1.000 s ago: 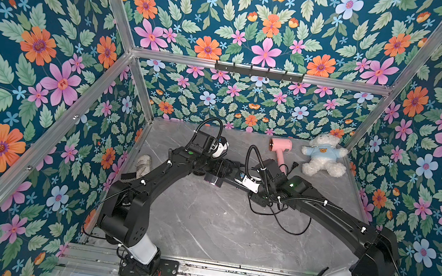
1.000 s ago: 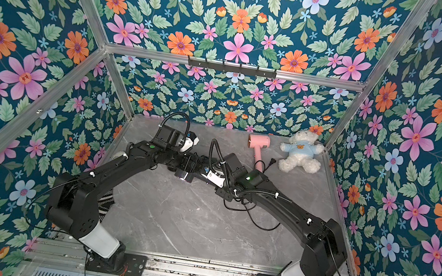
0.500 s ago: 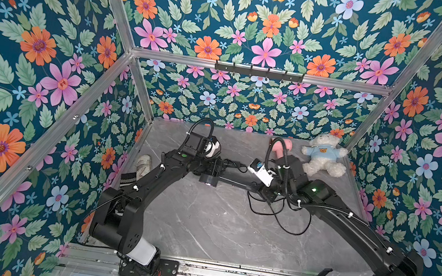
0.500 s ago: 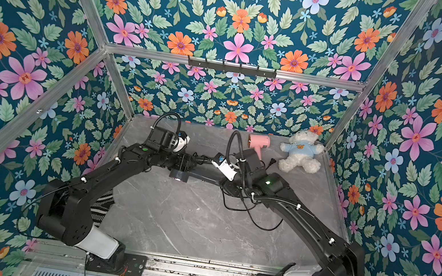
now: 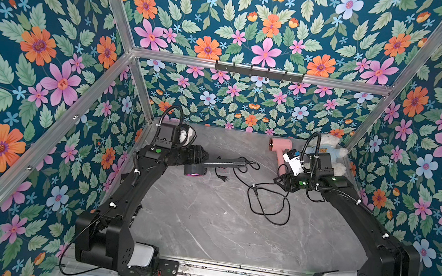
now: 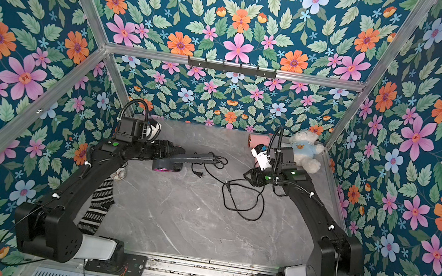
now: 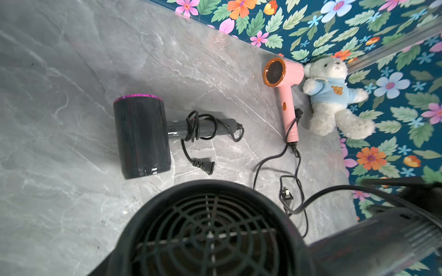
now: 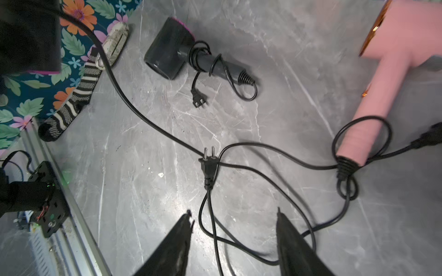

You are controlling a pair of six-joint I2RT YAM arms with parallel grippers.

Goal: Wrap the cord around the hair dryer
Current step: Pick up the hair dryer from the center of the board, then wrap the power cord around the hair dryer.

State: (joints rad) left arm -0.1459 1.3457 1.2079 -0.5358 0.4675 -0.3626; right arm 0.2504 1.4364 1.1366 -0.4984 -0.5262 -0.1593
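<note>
My left gripper [image 5: 198,155] is shut on a black hair dryer [image 7: 210,234] held above the table. The dryer's round rear grille fills the left wrist view and hides the fingers. The same dryer shows in the right wrist view as a black body with a purple rim [image 8: 28,35]. Its black cord [image 8: 208,181] drops to the marble table [image 5: 200,225], where it lies in loose loops and ends in a two-pin plug [image 8: 208,165]. My right gripper [image 8: 233,211] hovers open over those loops [image 5: 277,181]. One strand on the table runs between its fingers, ungripped.
A second dark dryer [image 7: 141,136] lies on the table with its cord wound round the handle. A pink dryer [image 5: 280,146] and a white teddy bear [image 5: 328,154] sit in the far right corner. A striped sock [image 6: 99,203] and a small case [image 8: 114,40] lie by the left wall.
A second ago both grippers met at mid-table. The right gripper has drawn away to the right and stands open. The left arm has shifted left, still holding the dryer.
</note>
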